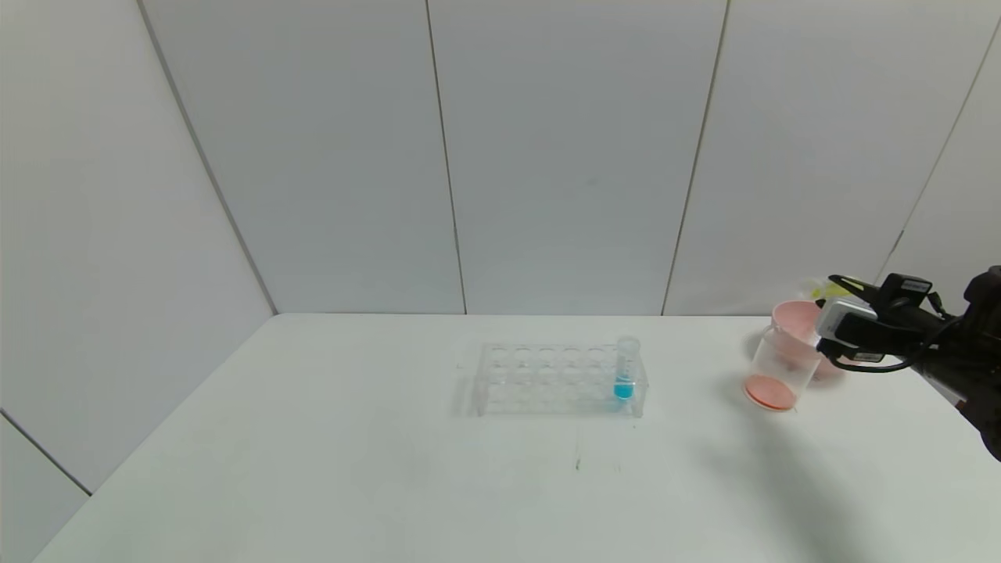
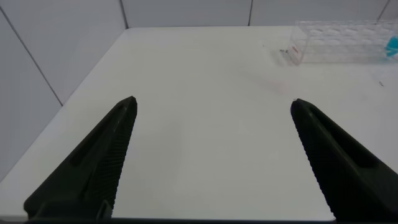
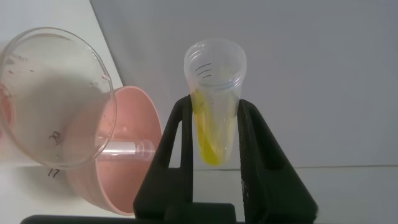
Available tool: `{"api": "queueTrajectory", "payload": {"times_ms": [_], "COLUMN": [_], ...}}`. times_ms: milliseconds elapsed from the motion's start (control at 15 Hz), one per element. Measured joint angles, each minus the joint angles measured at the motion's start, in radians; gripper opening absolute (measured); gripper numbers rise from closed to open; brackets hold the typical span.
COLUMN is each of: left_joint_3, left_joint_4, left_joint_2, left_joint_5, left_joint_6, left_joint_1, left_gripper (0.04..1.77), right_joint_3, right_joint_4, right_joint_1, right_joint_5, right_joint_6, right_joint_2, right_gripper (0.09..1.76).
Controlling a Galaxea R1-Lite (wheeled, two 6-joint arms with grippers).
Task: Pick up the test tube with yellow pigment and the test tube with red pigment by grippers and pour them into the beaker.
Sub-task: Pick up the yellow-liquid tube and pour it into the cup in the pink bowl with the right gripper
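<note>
- Head view, far left to right: the left end effector is out of sight here; its wrist view shows it (image 2: pixel 211 155) with ridged black jaws spread wide apart over the bare white surface (image 1: pixel 313 469), holding nothing.
- At centre stands a clear plastic rack (image 1: pixel 559 379) with rows of round holes, holding one slim tube of blue liquid (image 1: pixel 624 375).
- Farther right, the beaker (image 1: pixel 778 371), clear and cylindrical with a pouring lip, holds a red-orange layer at its bottom. Touching it behind is a smooth pink bowl (image 1: pixel 794 320) with a clear tube lying inside.
- At the far right, the right end effector (image 3: pixel 214 134) is clamped on the test tube with yellow pigment (image 3: pixel 214 99), beside and above the beaker.
- Judged step: pouring yellow. Next, the tube's flared rim needs to tip over the beaker's mouth.
</note>
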Motion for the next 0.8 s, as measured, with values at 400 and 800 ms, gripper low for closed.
{"api": "queueTrajectory", "payload": {"times_ms": [400,800], "left_joint_3": [0.000,0.000], "left_joint_4": [0.000,0.000], "left_joint_2": [0.000,0.000], "left_joint_5": [0.000,0.000], "left_joint_6": [0.000,0.000], "left_joint_1": [0.000,0.000], "left_gripper": [1.76,1.76], "right_joint_3": [0.032,0.064], "right_joint_4": [-0.031,-0.053], "right_joint_1": [0.001,-0.019], "right_joint_5": [0.000,0.009], "right_joint_6": [-0.043,-0.097], "right_joint_2": [0.000,-0.002], "right_gripper": [0.50,0.50]}}
